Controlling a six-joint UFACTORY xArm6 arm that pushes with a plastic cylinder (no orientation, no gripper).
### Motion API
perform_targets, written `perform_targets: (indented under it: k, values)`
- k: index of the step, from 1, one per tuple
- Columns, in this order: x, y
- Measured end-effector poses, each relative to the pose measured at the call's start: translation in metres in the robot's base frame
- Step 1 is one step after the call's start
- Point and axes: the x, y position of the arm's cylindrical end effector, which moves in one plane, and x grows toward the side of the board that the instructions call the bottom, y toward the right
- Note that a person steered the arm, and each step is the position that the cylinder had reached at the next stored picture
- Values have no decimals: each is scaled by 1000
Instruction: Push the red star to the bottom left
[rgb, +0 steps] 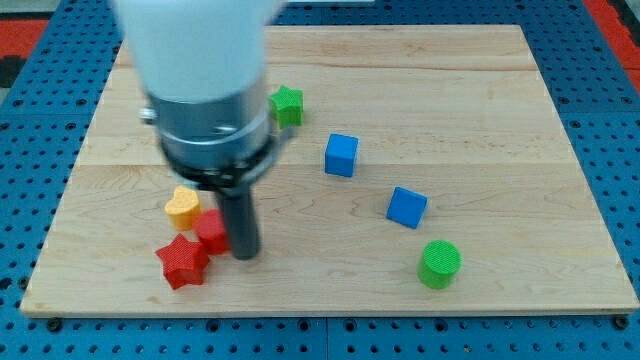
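The red star (182, 262) lies near the board's bottom left. A second red block (210, 230), shape unclear, touches its upper right. My tip (246, 254) rests on the board just right of that red block and right of the star. A yellow heart (182, 207) sits just above the red pieces. The arm's body hides the board above the rod.
A green star (287, 106) lies at the upper middle. Two blue cubes (341, 155) (407, 207) sit right of centre. A green cylinder (439, 264) stands at the lower right. The wooden board (480, 80) ends near the view's bottom edge.
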Motion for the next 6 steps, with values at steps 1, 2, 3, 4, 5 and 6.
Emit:
perform_targets:
  k: [1,2,3,4,5,6]
  values:
    - [-9,21]
    - [11,37]
    - [13,-16]
    - [27,-38]
    - [36,-47]
    - [36,-107]
